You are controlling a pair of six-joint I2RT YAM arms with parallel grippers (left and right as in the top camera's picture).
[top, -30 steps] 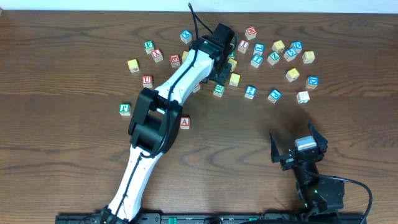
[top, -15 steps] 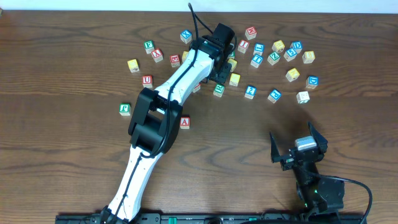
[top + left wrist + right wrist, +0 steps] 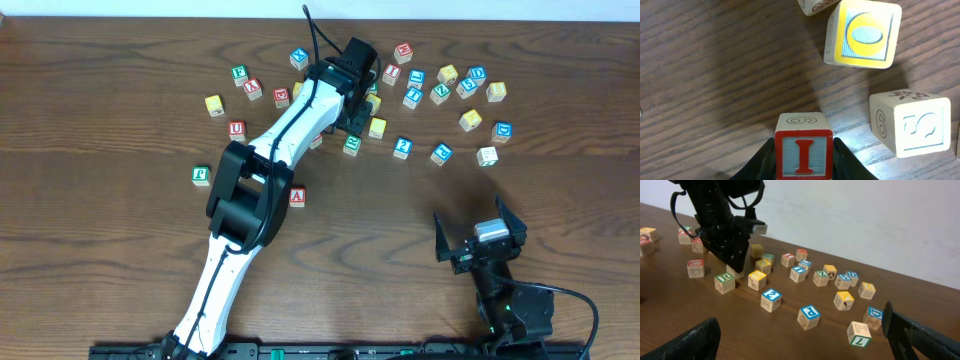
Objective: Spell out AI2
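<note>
My left gripper (image 3: pixel 356 118) reaches into the cluster of cubes at the back of the table. In the left wrist view it (image 3: pixel 803 142) is shut on the red-framed "I" cube (image 3: pixel 803 155), one black finger against each side. Whether that cube rests on the wood I cannot tell. The red "A" cube (image 3: pixel 297 196) lies alone nearer the front, beside the left arm's elbow. The blue "2" cube (image 3: pixel 402 147) (image 3: pixel 771 299) sits on the table right of the left gripper. My right gripper (image 3: pixel 469 207) stands open at the front right, empty, its fingers (image 3: pixel 695 340) far apart.
A yellow "O" cube (image 3: pixel 865 34) and a pale blue "S" cube (image 3: pixel 912 127) lie close to the held cube. Several more letter cubes stretch along the back (image 3: pixel 447 75). A green "F" cube (image 3: pixel 201 175) and a red "U" cube (image 3: pixel 236 129) lie at the left.
</note>
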